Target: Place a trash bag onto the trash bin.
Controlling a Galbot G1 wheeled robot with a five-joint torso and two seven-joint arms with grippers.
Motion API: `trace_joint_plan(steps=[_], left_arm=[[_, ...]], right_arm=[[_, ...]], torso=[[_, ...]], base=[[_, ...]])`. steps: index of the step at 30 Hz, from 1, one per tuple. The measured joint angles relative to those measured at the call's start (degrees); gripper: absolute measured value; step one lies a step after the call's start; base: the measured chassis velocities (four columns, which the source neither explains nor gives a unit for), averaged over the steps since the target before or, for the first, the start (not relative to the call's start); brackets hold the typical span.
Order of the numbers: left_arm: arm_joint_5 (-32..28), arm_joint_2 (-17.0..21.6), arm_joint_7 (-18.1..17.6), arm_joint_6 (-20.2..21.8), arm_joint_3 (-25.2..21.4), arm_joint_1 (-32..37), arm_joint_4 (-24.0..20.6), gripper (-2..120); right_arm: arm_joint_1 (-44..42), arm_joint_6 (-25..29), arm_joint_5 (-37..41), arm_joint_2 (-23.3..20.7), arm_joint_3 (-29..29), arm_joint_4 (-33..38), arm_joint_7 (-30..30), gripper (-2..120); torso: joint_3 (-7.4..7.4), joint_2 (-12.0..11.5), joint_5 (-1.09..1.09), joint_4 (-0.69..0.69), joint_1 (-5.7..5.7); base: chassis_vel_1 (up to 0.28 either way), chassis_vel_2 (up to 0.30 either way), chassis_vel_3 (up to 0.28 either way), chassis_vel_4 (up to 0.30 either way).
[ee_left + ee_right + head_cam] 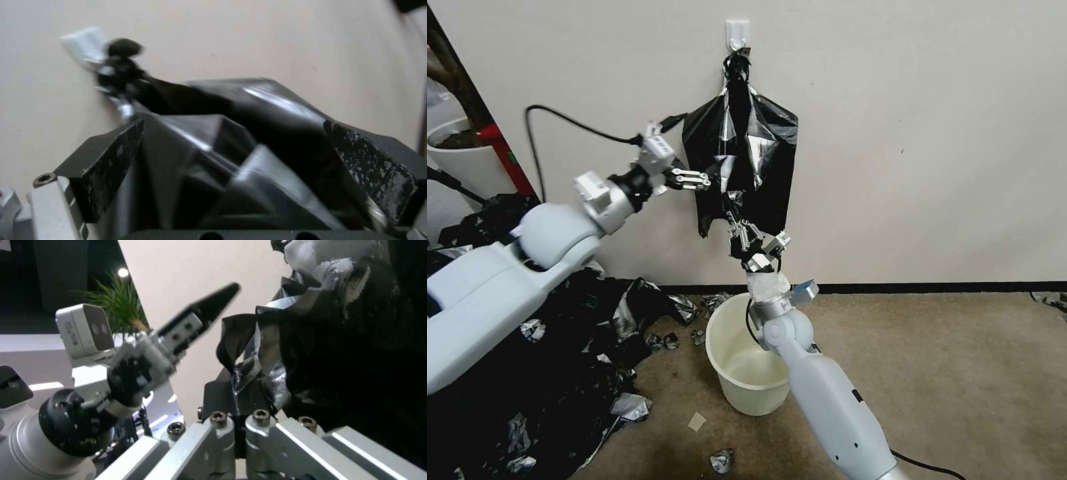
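Observation:
A flat bundle of black plastic point(774, 153) hangs by its knotted top from a white wall hook point(738, 32). Its glossy, wrinkled front sheet is the trash bag point(720, 143). My right gripper point(740, 230) reaches up from below and is shut on the bag's lower edge; in the right wrist view its fingers point(240, 396) pinch a fold of plastic. My left gripper point(695, 179) is at the bag's left edge, open, with the bag point(249, 110) between its spread pads point(111, 160). The cream trash bin point(754, 397) stands upright on the carpet under the right arm.
A big heap of black plastic point(527, 373) covers the floor on the left. Crumpled scraps point(722, 460) lie around the bin. A white planter pot point(460, 157) stands at the far left. Open carpet lies to the right.

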Motion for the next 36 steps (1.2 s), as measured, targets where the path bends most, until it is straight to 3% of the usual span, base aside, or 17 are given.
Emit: trace_joint_plan(steps=[4, 8, 15, 21, 23, 27, 31, 36], left_arm=[[4.20, -0.83, 3.29, 0.61, 0.51, -0.91, 1.81, 100], [6.46, -1.79, 4.17, 0.59, 0.63, -1.46, 3.13, 89], [7.39, -1.70, 6.45, 4.27, -0.56, -1.81, 3.87, 62], [5.59, -1.33, 6.51, 7.18, -2.38, -1.27, 3.02, 42], [4.54, -1.18, 6.58, 9.14, -3.67, -0.68, 2.64, 30], [3.53, -1.15, 6.67, 11.48, -4.99, 0.15, 2.30, 23], [1.29, -1.55, 6.06, 13.35, -7.56, 2.83, 2.12, 1], [-0.72, -1.99, 3.96, 13.13, -9.03, 4.76, 1.47, 0]], right_arm=[[0.17, -0.01, -0.22, 0.44, 0.08, -0.14, 0.56, 0], [0.16, -0.08, -0.39, 0.45, 0.06, -0.16, 0.75, 0], [-0.06, -0.16, -0.51, 0.14, 0.11, 1.47, 0.76, 0], [-0.32, -0.22, -0.51, -0.26, 0.18, 2.08, 0.79, 0], [-0.55, -0.23, -0.51, -0.47, 0.35, 2.43, 0.84, 0], [-0.81, -0.24, -0.50, -0.60, 0.41, 2.82, 0.85, 0], [-1.62, -0.24, -0.56, -0.69, 0.25, 3.92, 0.88, 0], [-2.30, -0.08, -1.63, -0.73, -0.07, 4.59, 2.07, 0]], torso=[[0.00, 0.00, 0.00, 0.02, 0.00], [0.00, 0.00, 0.00, 0.00, 0.00], [-0.01, 0.00, 0.00, 0.00, 0.00], [-0.01, 0.00, 0.00, 0.01, 0.00], [-0.01, 0.00, 0.00, 0.00, 0.00], [-0.01, 0.00, 0.00, 0.01, 0.00], [-0.01, 0.00, 0.00, 0.01, 0.00], [-0.01, 0.00, 0.00, 0.01, 0.00]], base=[[0.000, 0.000, 0.000, 0.000], [0.000, 0.000, 0.000, 0.000], [0.000, 0.000, 0.000, 0.000], [0.000, 0.000, 0.000, 0.000], [0.000, 0.000, 0.000, 0.000], [0.000, 0.000, 0.000, 0.000], [0.000, 0.000, 0.000, 0.000], [0.000, 0.000, 0.000, 0.000]])
